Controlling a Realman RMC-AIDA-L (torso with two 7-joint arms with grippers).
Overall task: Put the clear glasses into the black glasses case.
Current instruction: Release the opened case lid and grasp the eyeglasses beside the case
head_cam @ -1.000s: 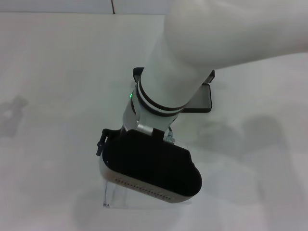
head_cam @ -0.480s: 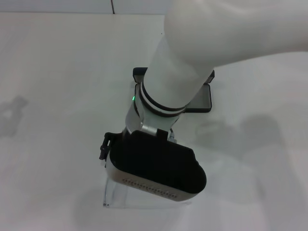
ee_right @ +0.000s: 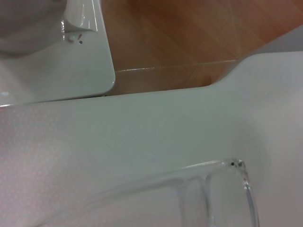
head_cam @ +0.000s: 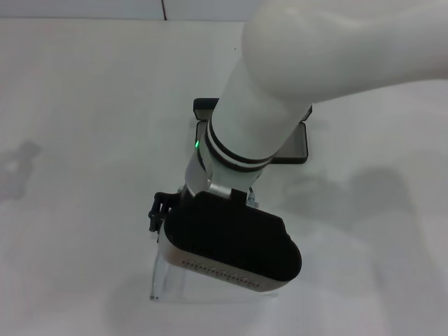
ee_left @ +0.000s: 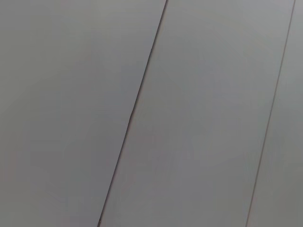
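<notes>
Reach step: right gripper over clear glasses on desk, finger state unreadable; next, grasp and carry to black glasses case beyond.

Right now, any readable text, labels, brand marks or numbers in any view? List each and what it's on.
None readable.
The black glasses case: mostly hidden behind the right arm; no lettering shows on the visible part.
The clear glasses: no markings, only small dark hinge dots.
The right wrist housing: a row of tiny dots, not characters.
The left wrist view: plain grey panels, no text.
</notes>
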